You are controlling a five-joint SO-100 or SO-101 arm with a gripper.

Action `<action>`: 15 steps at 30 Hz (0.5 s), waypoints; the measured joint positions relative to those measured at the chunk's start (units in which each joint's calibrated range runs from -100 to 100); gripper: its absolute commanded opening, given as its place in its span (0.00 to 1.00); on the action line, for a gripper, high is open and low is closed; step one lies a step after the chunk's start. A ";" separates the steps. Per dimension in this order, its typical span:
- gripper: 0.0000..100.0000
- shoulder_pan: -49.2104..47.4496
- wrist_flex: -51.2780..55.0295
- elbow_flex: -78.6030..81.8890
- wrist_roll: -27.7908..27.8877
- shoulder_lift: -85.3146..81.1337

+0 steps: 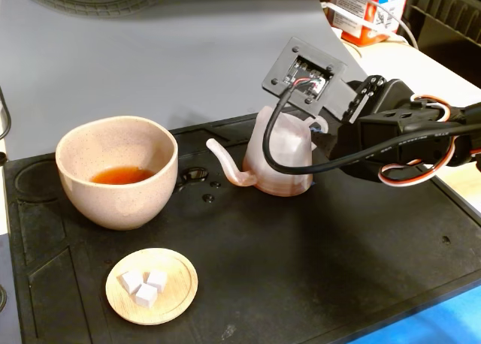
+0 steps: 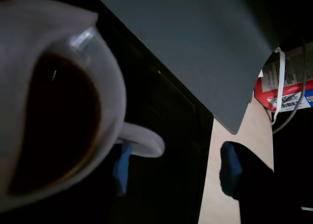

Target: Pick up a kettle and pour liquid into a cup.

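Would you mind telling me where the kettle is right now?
In the fixed view the kettle stands on the black mat right of centre, its spout toward the cup, with the gripper at its right side.

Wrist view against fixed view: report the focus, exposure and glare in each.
Fixed view: evenly lit and sharp; small glints on wet drops on the black mat beside the speckled beige-pink ceramic cup.
Wrist view: dim and underexposed; the translucent pinkish-white plastic kettle fills the left side, too close and blurred, with one bright highlight on its rim; the blue-tipped claw is soft.
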 measured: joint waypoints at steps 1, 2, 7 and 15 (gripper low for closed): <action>0.23 0.00 0.00 0.29 0.00 -0.09; 0.23 -0.08 0.00 1.07 0.00 -0.17; 0.23 -0.08 0.00 2.92 -1.31 -2.31; 0.17 0.00 0.00 17.23 -1.36 -17.38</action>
